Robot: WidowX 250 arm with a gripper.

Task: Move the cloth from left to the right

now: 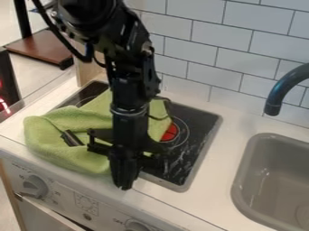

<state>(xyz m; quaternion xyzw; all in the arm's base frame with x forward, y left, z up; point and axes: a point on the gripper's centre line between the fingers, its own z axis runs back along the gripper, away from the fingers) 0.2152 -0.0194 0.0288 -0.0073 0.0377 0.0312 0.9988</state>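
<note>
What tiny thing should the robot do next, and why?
Maybe move the gripper a little toward the picture's left, over the green cloth, because its tip hangs by the cloth's front right edge and most of the cloth lies left of it.

Cloth [48,137] partly on stove [201,121] — sink [256,167] right

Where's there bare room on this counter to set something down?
The white countertop strip between the glossy black stovetop and the rounded grey sink basin is bare; so is the stovetop's sink-side margin. Crowded: the stovetop's far-from-sink half, where the crumpled green cloth lies beneath the black robot arm.
</note>
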